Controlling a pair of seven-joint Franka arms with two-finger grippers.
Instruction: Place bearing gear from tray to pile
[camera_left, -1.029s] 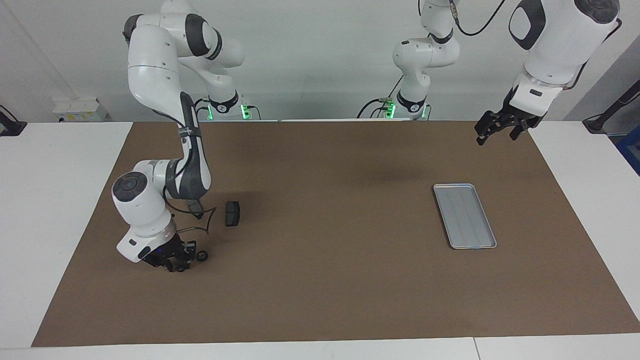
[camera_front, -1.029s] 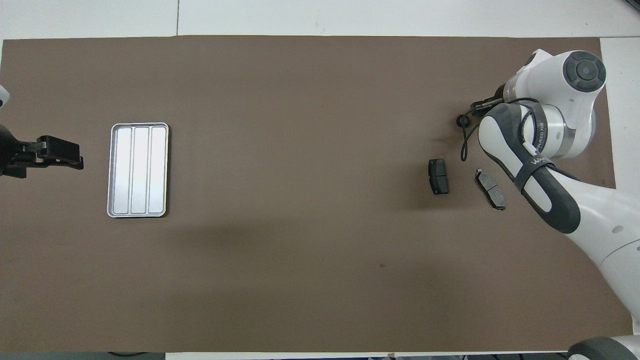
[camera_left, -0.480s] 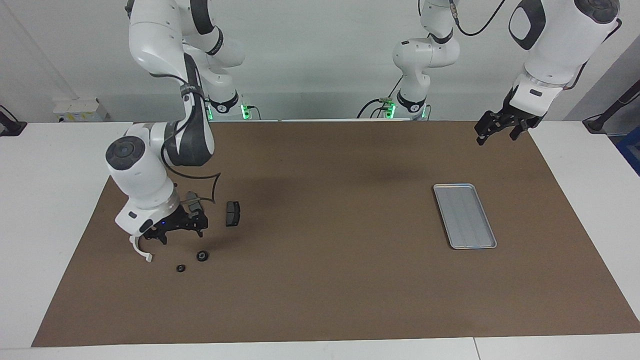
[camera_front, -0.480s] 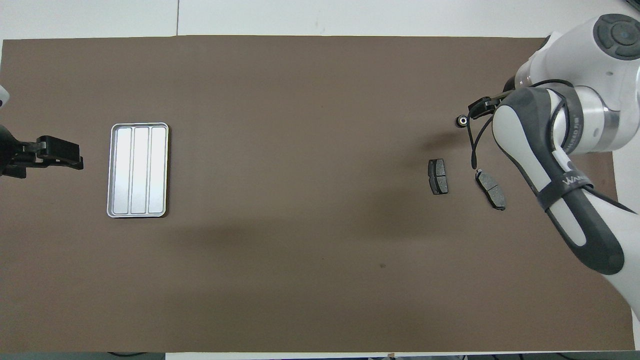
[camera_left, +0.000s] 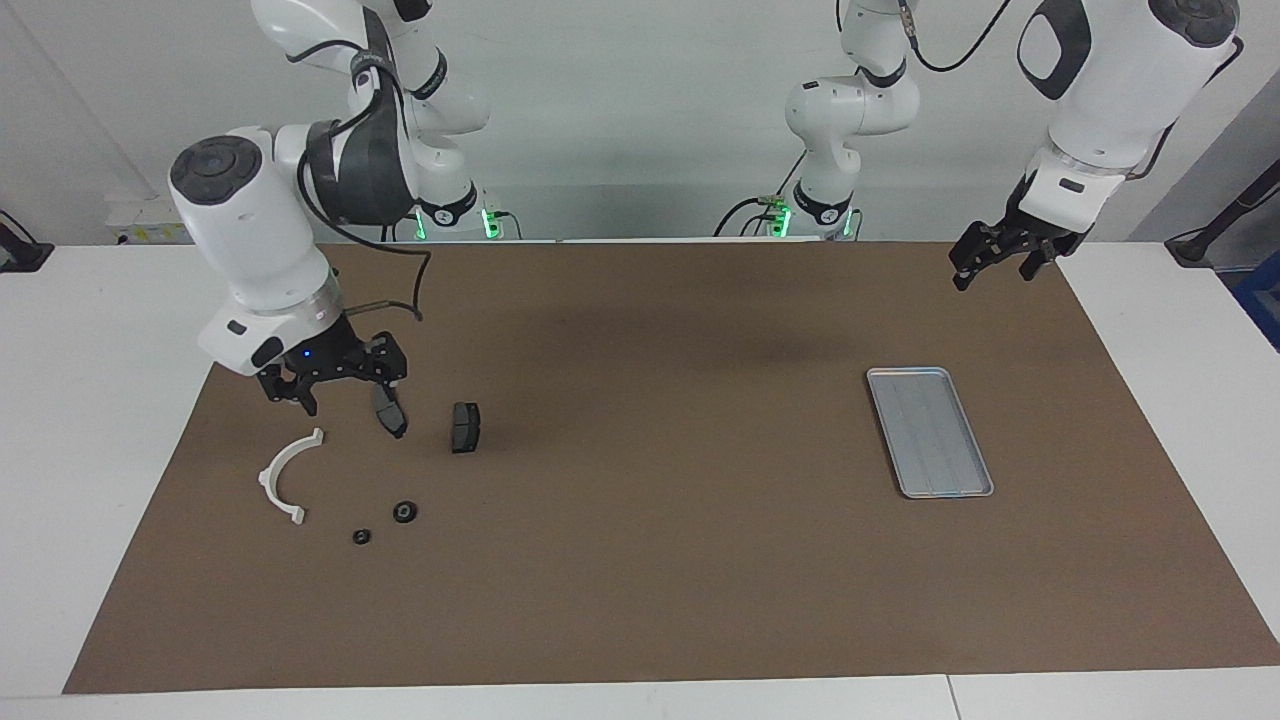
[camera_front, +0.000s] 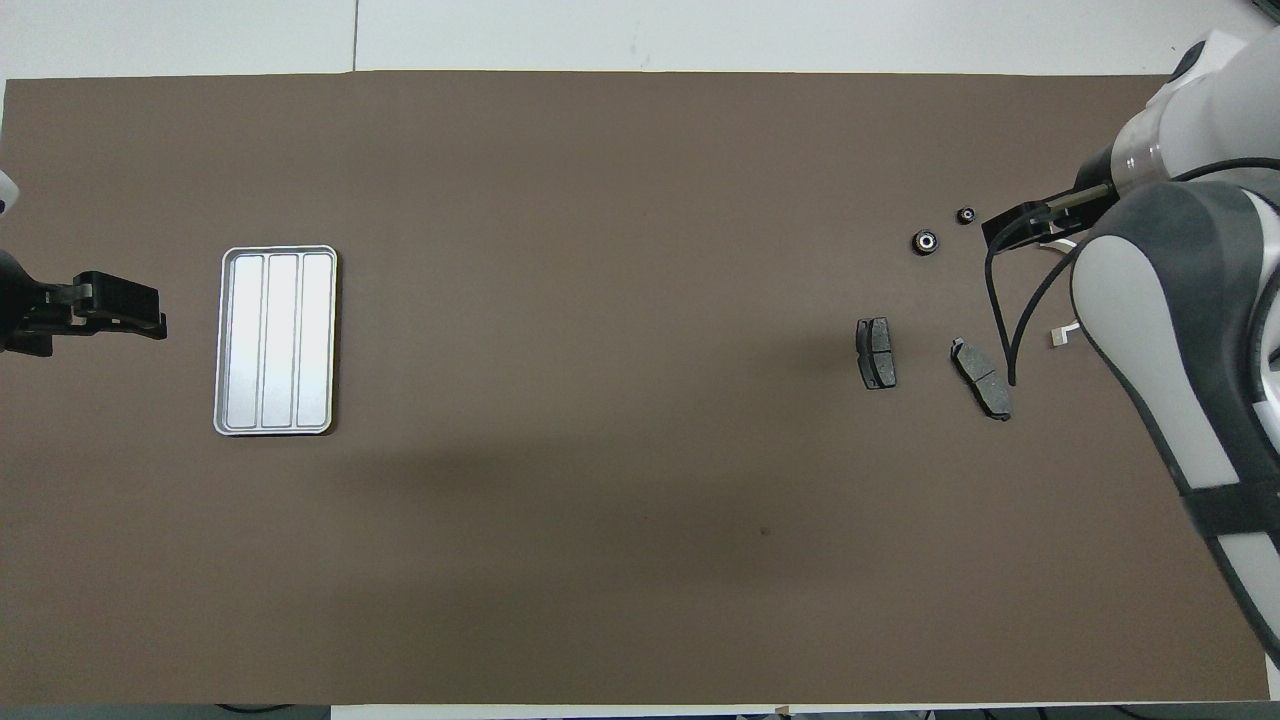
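Bright, even light from above. Soft, dark shadows lie on the mat (camera_left: 640, 560). The tray (camera_front: 275, 340) shines.

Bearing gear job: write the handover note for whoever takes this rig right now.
Right gripper: open, empty, raised over the pile.
Left gripper: open, empty, waiting up at its own end, near the tray.
Tray: nothing on it.
Pile, toward the right arm's end: white bracket, two dark pads, and two small round gears lying apart on the mat beside the bracket.
Done: gears are at the pile.
Left: nothing visible to move; park the right arm.
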